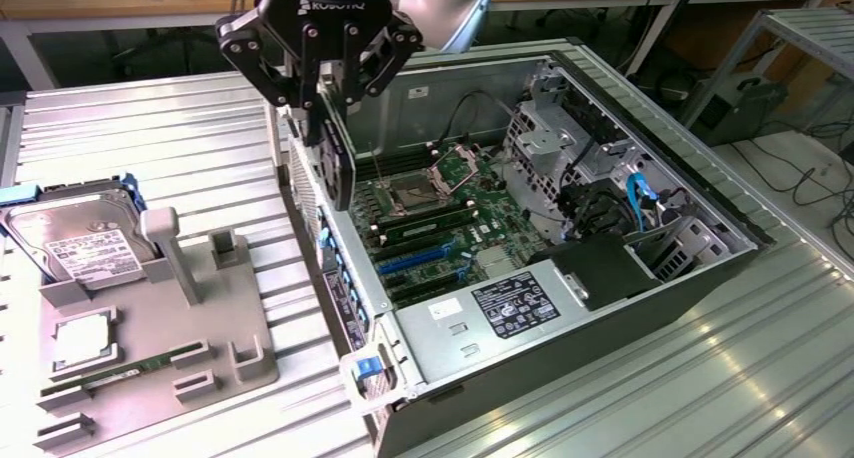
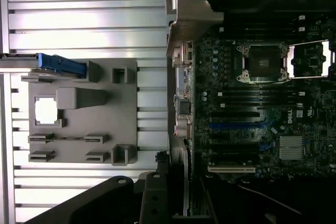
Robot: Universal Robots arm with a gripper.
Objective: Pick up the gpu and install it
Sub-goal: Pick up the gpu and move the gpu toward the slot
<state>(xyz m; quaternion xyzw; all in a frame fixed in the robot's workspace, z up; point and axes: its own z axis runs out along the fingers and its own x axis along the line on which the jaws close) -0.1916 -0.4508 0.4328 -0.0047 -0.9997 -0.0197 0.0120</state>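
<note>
gpu (image 1: 336,173): held on edge, hanging just inside the computer case (image 1: 601,368) wall on the exterior view's left
Below: motherboard (image 1: 447,233), blue slots (image 1: 411,263) uncovered
Beside: tray (image 1: 147,323) with hard drive (image 1: 80,243), outside the case
Gripper (image 1: 327,118): fingers (image 1: 276,78) clenched narrowly on gpu's top

The gpu (image 1: 336,168) is a thin dark card. It hangs upright and is seen edge-on, long side vertical. Its upper part is clamped between the fingers of the gripper (image 1: 327,103). The card sits above the open case (image 1: 641,338), at the wall on the exterior view's left, not seated in any slot.
</note>
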